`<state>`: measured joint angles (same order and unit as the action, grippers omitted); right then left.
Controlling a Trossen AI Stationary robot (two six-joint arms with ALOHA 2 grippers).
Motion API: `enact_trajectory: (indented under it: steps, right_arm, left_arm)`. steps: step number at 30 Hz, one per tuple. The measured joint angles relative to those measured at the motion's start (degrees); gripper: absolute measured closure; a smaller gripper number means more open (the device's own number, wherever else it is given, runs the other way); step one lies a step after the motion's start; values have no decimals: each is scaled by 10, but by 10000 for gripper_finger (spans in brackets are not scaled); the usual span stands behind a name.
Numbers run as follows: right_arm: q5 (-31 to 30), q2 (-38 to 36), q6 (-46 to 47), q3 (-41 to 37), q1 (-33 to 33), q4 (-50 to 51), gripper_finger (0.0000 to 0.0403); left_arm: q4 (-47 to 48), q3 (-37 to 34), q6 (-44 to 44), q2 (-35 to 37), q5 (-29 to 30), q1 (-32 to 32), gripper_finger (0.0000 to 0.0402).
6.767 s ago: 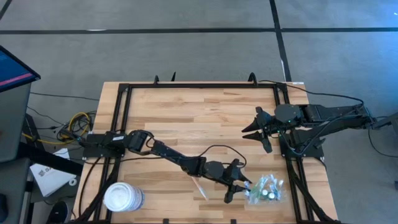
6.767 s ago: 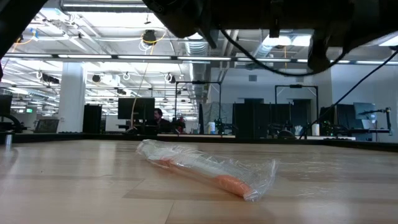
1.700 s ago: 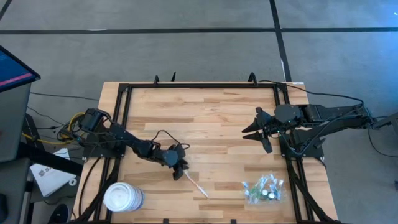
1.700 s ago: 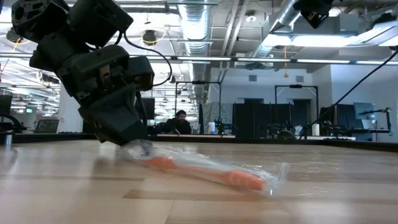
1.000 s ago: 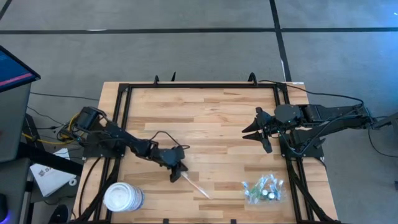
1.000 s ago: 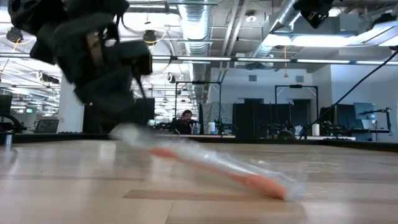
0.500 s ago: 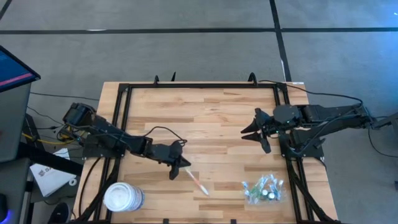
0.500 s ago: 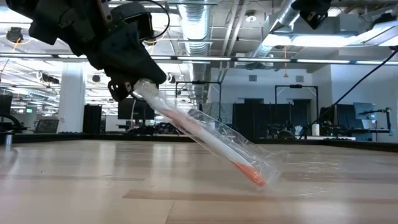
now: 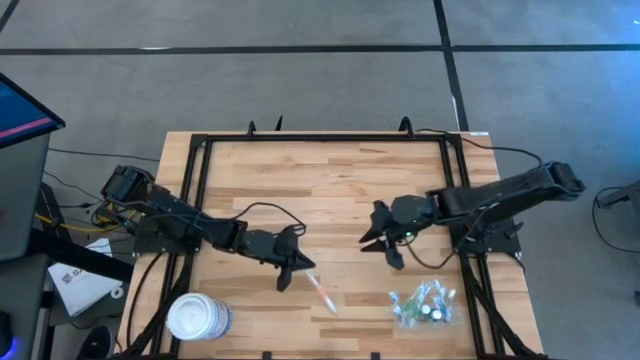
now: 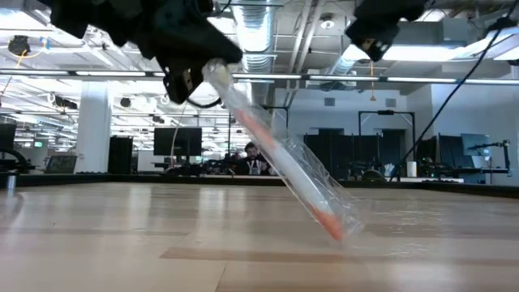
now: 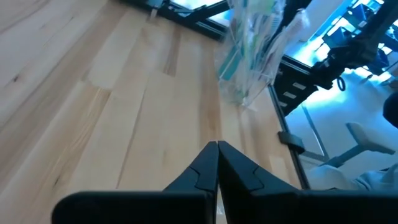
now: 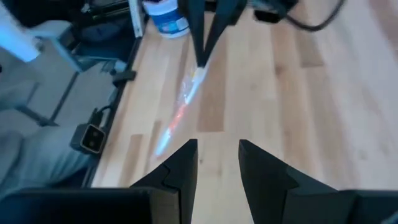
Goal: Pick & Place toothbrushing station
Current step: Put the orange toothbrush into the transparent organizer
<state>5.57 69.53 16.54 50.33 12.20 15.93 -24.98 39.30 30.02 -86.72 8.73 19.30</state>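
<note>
A toothbrush in a clear wrapper (image 10: 276,158) hangs slantwise from my left gripper (image 9: 296,270), which is shut on its upper end left of the table's middle. The toothbrushing station (image 9: 425,303), a small see-through holder with greenish things in it, lies near the table's front right; the left wrist view shows this toothbrushing station (image 11: 249,56) ahead. My right gripper (image 9: 380,256) hovers open over the table's middle right, pointing toward the toothbrush (image 12: 183,106), with nothing between its fingers. My left gripper pinches the wrapper's upper end (image 10: 212,75) between its two shut fingers. The fingers come from the table's left, slanting down. The toothbrush slopes down and away from them, and its lower end (image 10: 334,231) rests on the table.
A large white round tub (image 9: 198,317) stands at the table's front left corner. A black frame (image 9: 200,150) runs along the table's edges. Bare wood lies across the far half of the table (image 9: 320,170).
My left gripper has moved toward the table's left, has shut, and has raised the toothbrush's held end, so the toothbrush slopes more steeply while its lower end stays on the table. My right gripper has swung down and toward the table's left and near side, staying open.
</note>
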Motion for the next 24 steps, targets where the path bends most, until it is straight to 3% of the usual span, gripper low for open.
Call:
enact_trajectory:
  steps: [14,24]
  right_arm:
    - [122,150,5,0,1,-167,294]
    - [141,216,34,0,7,-274,294]
  left_arm:
    - [-12,5,-11,0,8,2,401]
    - [-13,5,-11,0,10,2,401]
